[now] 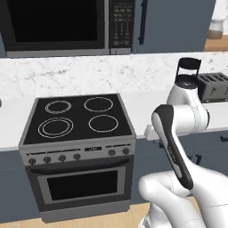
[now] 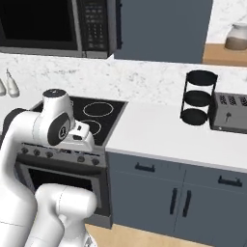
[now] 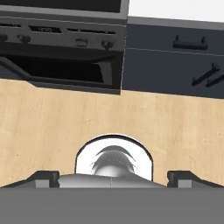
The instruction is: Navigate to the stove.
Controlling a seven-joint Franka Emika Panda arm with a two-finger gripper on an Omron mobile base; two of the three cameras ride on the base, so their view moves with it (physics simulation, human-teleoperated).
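Note:
The stove point(image 1: 80, 120) stands straight ahead in the left base view: a steel-grey range with a black glass cooktop, four white ring burners, a row of knobs and a windowed oven door. In the right base view the stove point(image 2: 99, 118) sits at the left, partly behind my folded arm. My hand points down in front of the stove's right corner. In the hand view the stove point(image 3: 65, 70) front and its knobs lie along the top, above wooden floor. My gripper point(image 3: 113, 178) is open, its fingertips point(image 3: 43, 177) wide apart with nothing between them.
A black-and-steel microwave point(image 1: 58, 24) hangs above the stove. On the white counter point(image 2: 159, 135) to the right stand a black tiered rack point(image 2: 197, 99) and a toaster point(image 2: 231, 113). Dark blue cabinets point(image 2: 173, 193) run below. Two bottles point(image 2: 12, 84) stand left of the cooktop.

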